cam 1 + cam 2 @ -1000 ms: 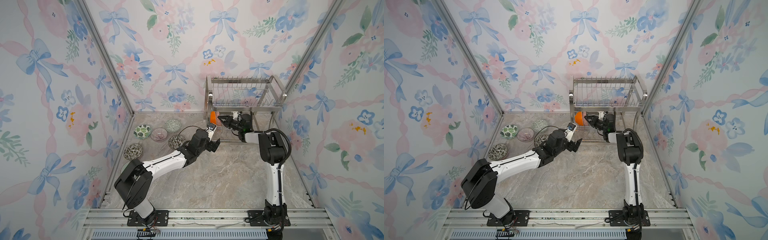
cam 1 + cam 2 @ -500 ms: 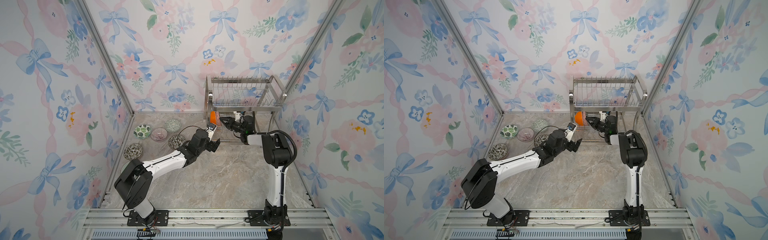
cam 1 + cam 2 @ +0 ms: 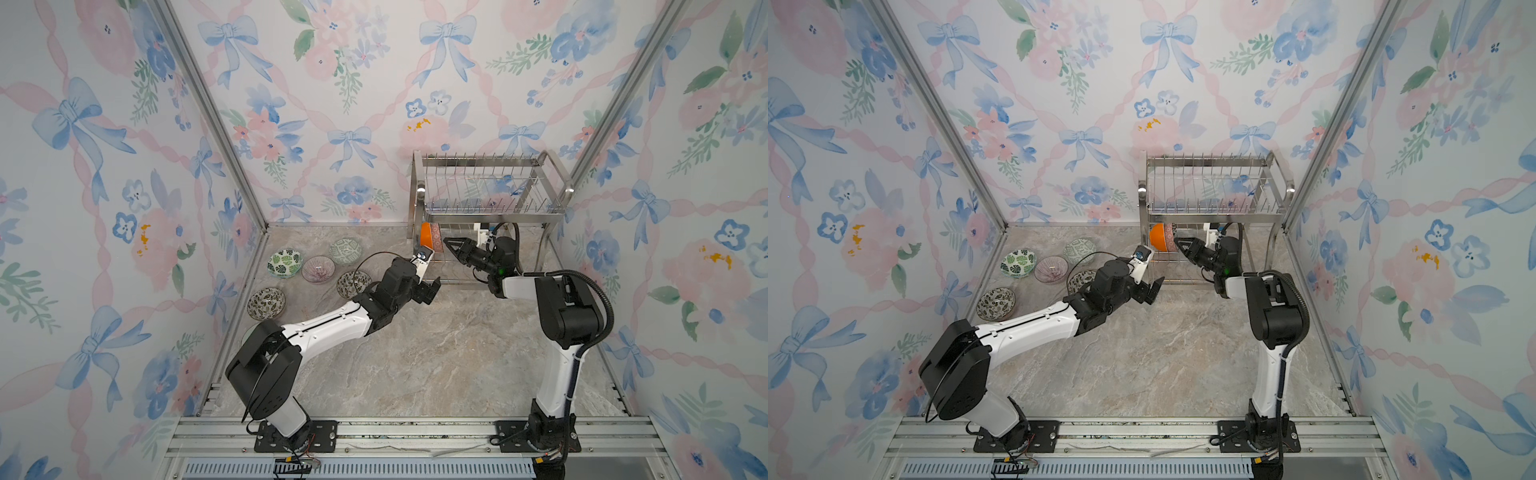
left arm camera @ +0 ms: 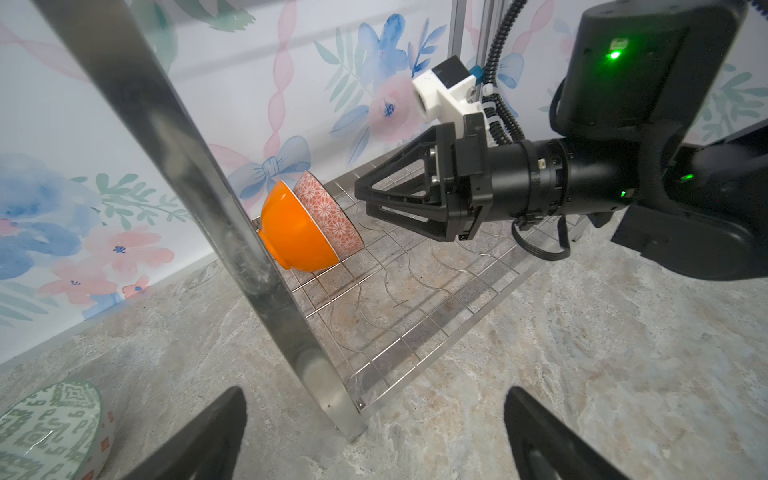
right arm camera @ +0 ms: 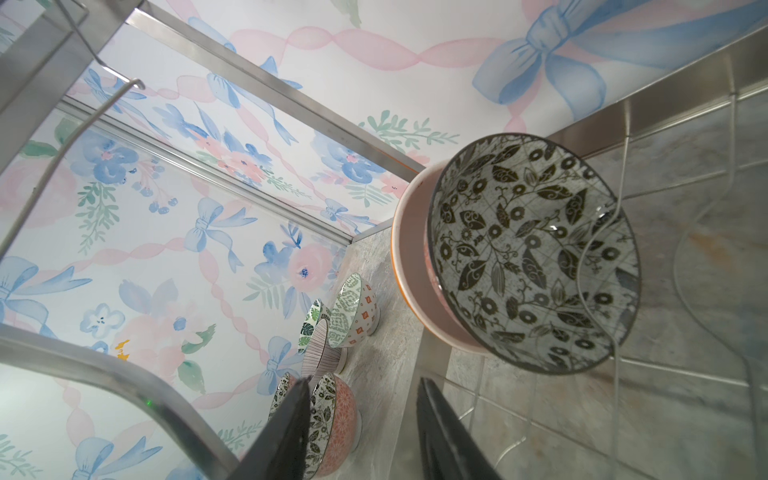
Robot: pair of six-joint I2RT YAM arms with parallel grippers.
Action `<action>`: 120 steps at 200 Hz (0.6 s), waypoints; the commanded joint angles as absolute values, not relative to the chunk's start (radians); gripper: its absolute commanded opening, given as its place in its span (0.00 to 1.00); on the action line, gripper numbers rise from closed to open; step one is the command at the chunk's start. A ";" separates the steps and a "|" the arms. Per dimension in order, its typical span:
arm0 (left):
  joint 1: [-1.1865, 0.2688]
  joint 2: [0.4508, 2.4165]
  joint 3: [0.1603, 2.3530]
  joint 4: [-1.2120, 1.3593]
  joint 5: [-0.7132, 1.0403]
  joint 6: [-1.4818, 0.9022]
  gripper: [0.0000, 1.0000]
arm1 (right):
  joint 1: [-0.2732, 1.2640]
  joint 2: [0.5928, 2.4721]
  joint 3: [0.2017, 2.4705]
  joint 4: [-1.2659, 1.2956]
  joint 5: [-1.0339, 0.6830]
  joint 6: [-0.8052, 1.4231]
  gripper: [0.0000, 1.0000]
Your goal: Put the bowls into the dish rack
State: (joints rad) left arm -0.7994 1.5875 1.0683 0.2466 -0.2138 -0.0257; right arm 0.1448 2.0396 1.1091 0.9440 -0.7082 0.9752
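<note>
**Already two bowls stand in the dish rack [image 3: 417,195]**

We see the orange bowl [image 4: 295,235] and the salmon-sided bowl [image 5: 532,249] on edge, one nested in the other, at the end of the lower tier. The right gripper [image 3: 448,243] is under the upper tier, just beside the salmon-sided bowl but not touching it. Its jaws are a little apart and hold nothing. The left gripper [image 4: 374,436] is outside the rack, near a front leg, with jaws wide apart and empty. On the marble tabletop [image 3: 436,353], near the left wall, rest the green-leaf bowl [image 3: 284,262], the purple-lined bowl [image 3: 318,268], the green geometric bowl [image 3: 345,251], a dark-leaf bowl [image 3: 353,284] and a second dark-leaf bowl [image 3: 266,304].
</note>
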 commanded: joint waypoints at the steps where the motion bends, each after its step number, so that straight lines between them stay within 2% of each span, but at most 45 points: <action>1: -0.804 1.554 1.082 0.236 -0.233 -0.028 0.98 | 0.137 1.978 1.038 1.022 -0.681 0.966 0.47; 74: -0.804 1.549 1.120 0.153 -0.272 -0.047 0.98 | 0.139 1.805 0.824 1.036 -0.632 0.944 0.61; 120: -0.802 1.532 1.137 0.057 -0.325 -0.112 0.98 | 0.149 1.615 0.739 0.897 -0.625 0.837 0.80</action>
